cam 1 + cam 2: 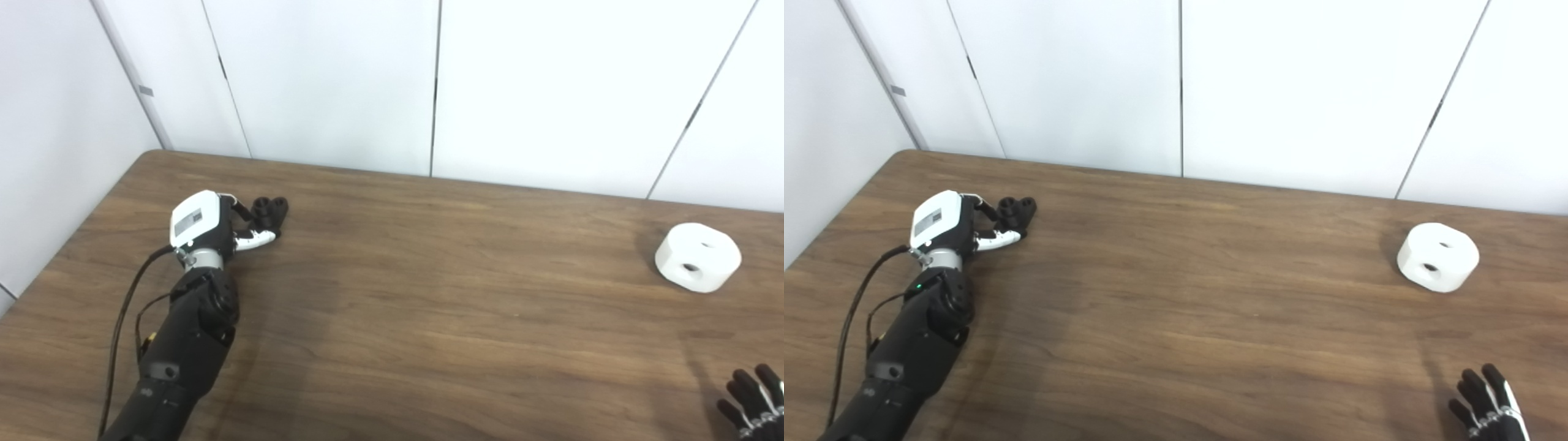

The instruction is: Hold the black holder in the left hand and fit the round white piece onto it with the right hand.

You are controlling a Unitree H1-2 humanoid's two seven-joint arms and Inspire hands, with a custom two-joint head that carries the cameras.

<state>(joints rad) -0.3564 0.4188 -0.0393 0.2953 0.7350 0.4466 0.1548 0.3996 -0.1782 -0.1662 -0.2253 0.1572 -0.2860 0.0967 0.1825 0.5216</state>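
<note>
The black holder (271, 210), a small dark piece with two round stubs, lies on the wooden table (429, 294) at the far left. My left hand (211, 223) is right beside it, dark fingers against its left side and the white thumb (256, 239) under its near side, pinching it. The round white piece (698, 256), a thick disc with two holes, sits alone at the far right. My right hand (1488, 404) shows only at the bottom right corner, fingers spread, holding nothing, well short of the white piece.
White wall panels (331, 79) stand close behind the table's far edge. The table's left edge runs diagonally near my left arm (177, 349), and a black cable (122, 318) hangs along that arm.
</note>
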